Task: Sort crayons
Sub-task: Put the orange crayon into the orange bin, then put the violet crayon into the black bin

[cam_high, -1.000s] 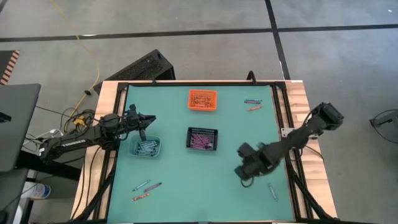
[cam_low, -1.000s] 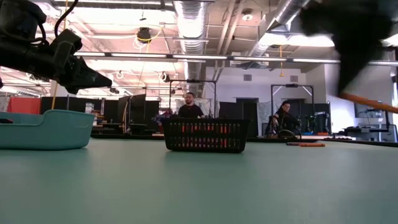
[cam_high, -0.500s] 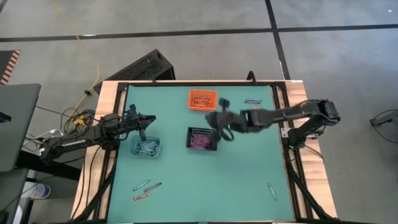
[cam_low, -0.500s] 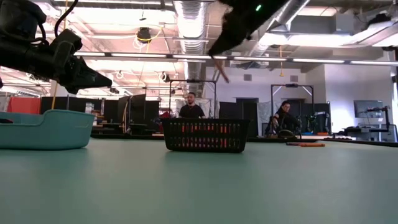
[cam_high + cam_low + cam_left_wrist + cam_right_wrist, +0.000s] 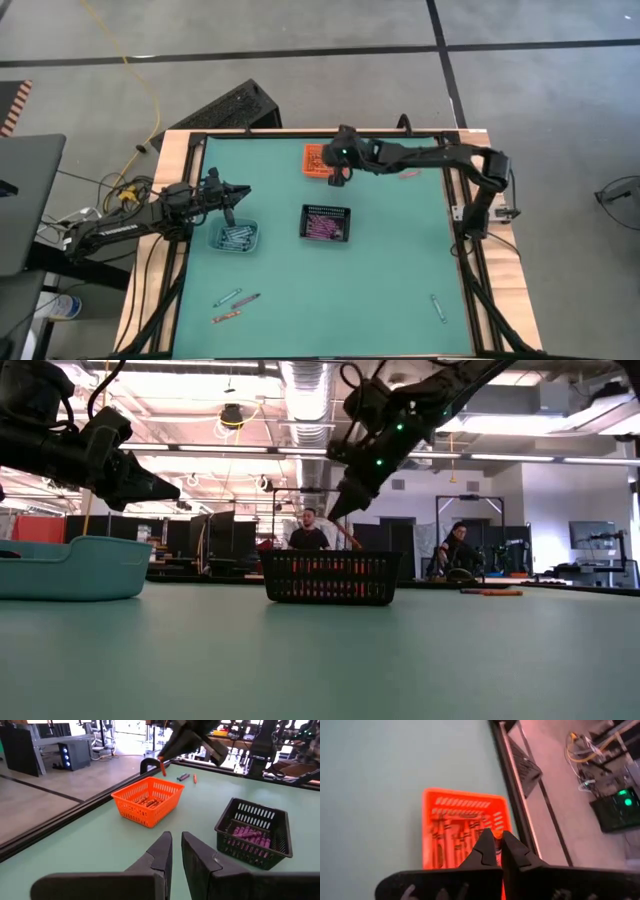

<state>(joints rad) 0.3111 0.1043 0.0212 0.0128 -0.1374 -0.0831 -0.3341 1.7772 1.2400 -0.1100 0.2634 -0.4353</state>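
My right gripper hangs over the orange bin at the far middle of the table, shut on an orange crayon. Orange crayons lie in that bin. My left gripper stays level above the teal bin of blue-grey crayons, shut on nothing. A black bin holds purple crayons. Loose crayons lie flat on the mat at the near left, far right and near right. My right gripper pinches the orange crayon by its upper end between the two fingertips. The fingers slant down, coming from the table's right. The crayon sticks out below the tips, tilted and clear of the orange bin under it.
A raised black frame runs round the green mat. The mat's near part holds only the scattered crayons. People sit in the room beyond the table.
My right gripper has swept with the orange crayon from the table's near right, over the black bin, toward the far edge, and now hangs over the orange bin. Its wrist has rolled and tipped on the way. It has stayed shut on the crayon.
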